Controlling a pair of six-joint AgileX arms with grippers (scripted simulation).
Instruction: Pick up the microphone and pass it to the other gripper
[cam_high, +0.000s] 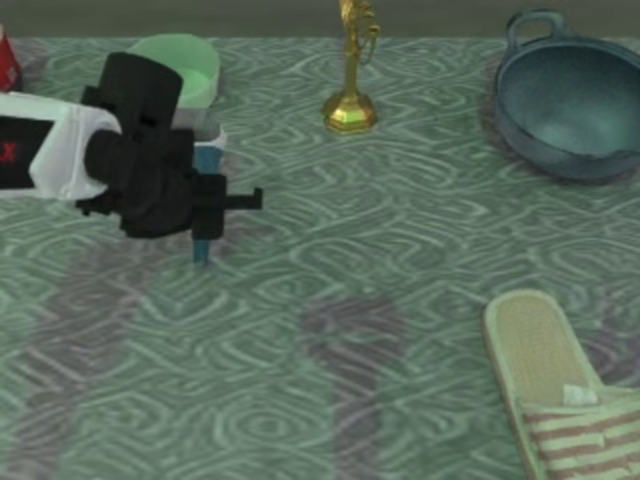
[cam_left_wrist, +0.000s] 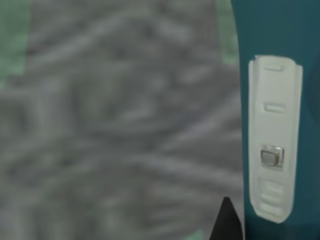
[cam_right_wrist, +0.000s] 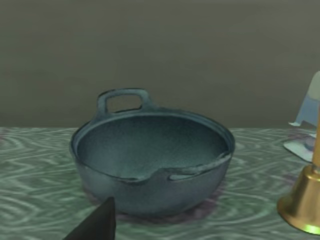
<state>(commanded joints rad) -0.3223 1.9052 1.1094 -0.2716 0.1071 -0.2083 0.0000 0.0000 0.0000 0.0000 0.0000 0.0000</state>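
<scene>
A green, swirl-patterned table (cam_high: 330, 400) is seen from above. The left arm reaches in from the left edge, and the left gripper (cam_high: 205, 205) hangs over the mic (cam_high: 203, 245) in the upper left part of the table. Only the mic's teal handle tip shows below the gripper in the top view, with a bit of white head peeking out above it; the rest is hidden under the black wrist. The left wrist view is filled at close range by the teal handle (cam_left_wrist: 280, 125) with its white strip and a small switch, and one black fingertip (cam_left_wrist: 226, 222) shows just beside the handle. Whether the jaws are open or closed around the mic cannot be told.

Behind the left gripper sits a pale green bowl (cam_high: 190, 65). A gold stand (cam_high: 351, 100) is at top centre. A dark blue-grey pot (cam_high: 570, 100) with loop handles sits at top right. A beige slipper (cam_high: 555, 390) with a striped band lies at bottom right.

The right arm is out of the top view. Its wrist camera faces the pot (cam_right_wrist: 150, 160), with the gold stand's base (cam_right_wrist: 305, 205) to one side and one dark fingertip (cam_right_wrist: 97, 222) at the frame edge. The state of its jaws cannot be told.
</scene>
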